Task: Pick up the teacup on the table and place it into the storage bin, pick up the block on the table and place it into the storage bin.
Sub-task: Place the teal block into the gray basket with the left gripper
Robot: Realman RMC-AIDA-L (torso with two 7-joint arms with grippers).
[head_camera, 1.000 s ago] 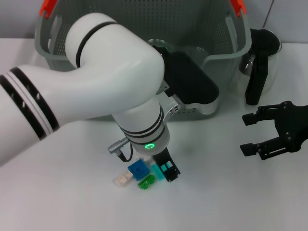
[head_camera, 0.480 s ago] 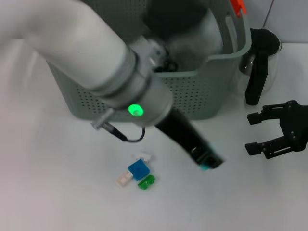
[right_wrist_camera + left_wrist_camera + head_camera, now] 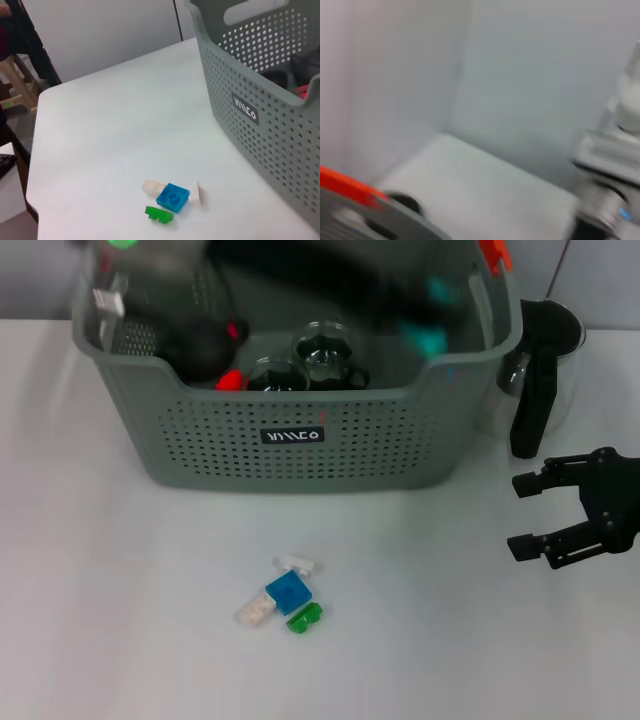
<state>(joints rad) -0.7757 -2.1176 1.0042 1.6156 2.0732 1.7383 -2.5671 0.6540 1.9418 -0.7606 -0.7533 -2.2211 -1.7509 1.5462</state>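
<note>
The grey-green storage bin point(image 3: 300, 450) point(image 3: 260, 90) stands at the back of the table. Over its right part my left gripper point(image 3: 432, 300) shows as a dark blur with teal smears point(image 3: 430, 338), so the teal block cannot be told apart from it. Two glass teacups point(image 3: 322, 348) point(image 3: 272, 373) lie inside the bin. On the table in front lie a blue block point(image 3: 288, 590) point(image 3: 172, 196), a green one point(image 3: 304, 618) point(image 3: 159, 214), a white one point(image 3: 298, 563) and a clear one point(image 3: 254, 611). My right gripper point(image 3: 518, 517) rests open at the right, holding nothing.
A glass jug with a black handle point(image 3: 535, 380) stands right of the bin, just behind my right gripper. A black round thing point(image 3: 205, 345) and red pieces point(image 3: 230, 380) lie in the bin. An orange-red corner tab point(image 3: 345, 186) shows in the left wrist view.
My left arm lifted from the blocks with the teal block and swung back and up over the bin. The teal block is gone from the table. The right gripper stayed put.
</note>
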